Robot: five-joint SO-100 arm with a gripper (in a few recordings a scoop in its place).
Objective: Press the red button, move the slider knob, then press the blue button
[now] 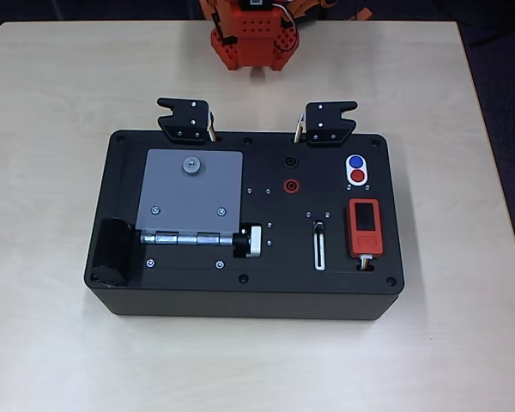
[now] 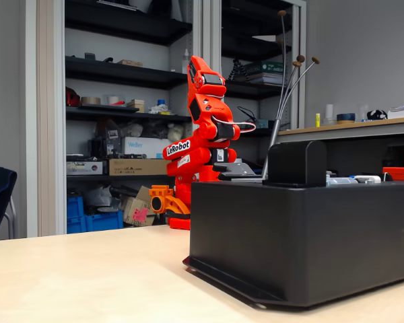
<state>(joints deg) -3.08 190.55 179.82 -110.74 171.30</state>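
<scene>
1. Currently the orange arm [image 2: 200,145] sits folded upright at the far edge of the bench [image 1: 60,94], behind the black box [image 1: 245,225]; in the overhead view just its base shows at the top edge.
2. Claw [image 2: 160,199]: in the fixed view it points mostly upward, high above the arm's base, but I cannot tell how far its fingers are apart. Nothing visibly held.
3. Red button [image 1: 357,176] and blue button [image 1: 355,161] share a white oval on the box's top, right side in the overhead view, blue on the arm side of red. Both well apart from the claw, untouched.
4. Slider knob [image 1: 319,227] sits at the arm-side end of its white-rimmed slot, between the red device [image 1: 364,227] and the round silver-and-black knob [image 1: 250,241]. Further from the claw than the buttons.
5. Grey plate [image 1: 191,191] lies flat on the box's left half; two black brackets [image 1: 185,118] stand on the box's arm-side edge.
</scene>
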